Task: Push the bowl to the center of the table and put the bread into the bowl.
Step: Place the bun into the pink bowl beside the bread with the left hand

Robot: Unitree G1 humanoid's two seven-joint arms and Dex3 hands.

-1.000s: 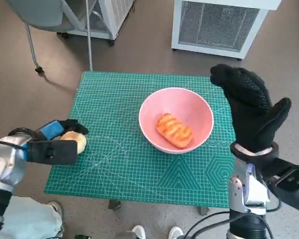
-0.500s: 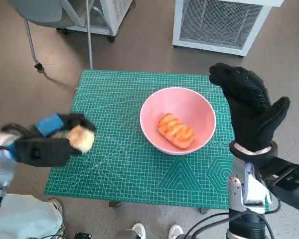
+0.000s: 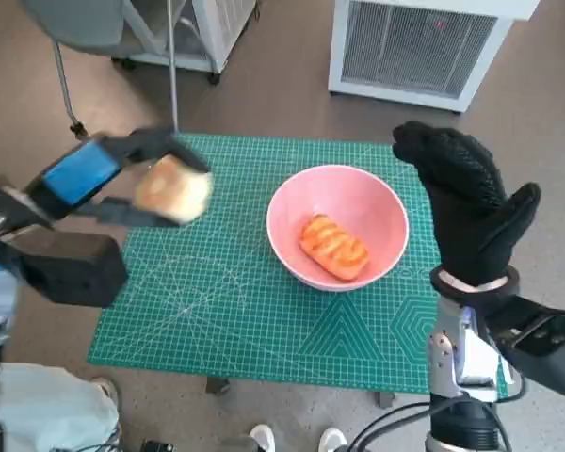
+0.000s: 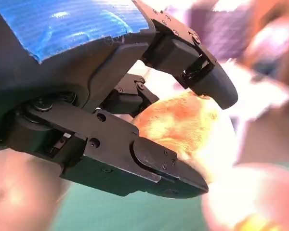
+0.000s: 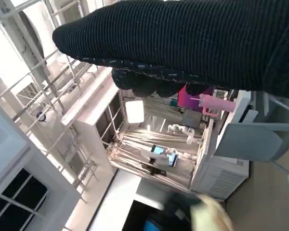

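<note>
A pink bowl [image 3: 377, 202] stands on the green mat [image 3: 226, 301], right of the middle, with a glazed orange bread [image 3: 332, 246] lying inside it. My left hand [image 3: 94, 179] is raised above the mat's left side and holds a pale round bread roll [image 3: 174, 189]. In the left wrist view the black fingers [image 4: 149, 163] close around the roll [image 4: 178, 122]. My right hand [image 3: 466, 202] is held upright just beyond the bowl's right side, its glove spread flat with nothing in it. The glove [image 5: 197, 43] fills the right wrist view's upper part.
A white appliance with a grille [image 3: 419, 47] stands on the floor behind the table. A chair's legs [image 3: 66, 89] show at the back left. A person's white shoes [image 3: 292, 439] are at the table's near edge. Shelving and equipment [image 5: 173, 144] show in the right wrist view.
My left hand has lifted the roll off the mat's left edge and carried it up and toward the bowl. The right hand has stayed in place.
</note>
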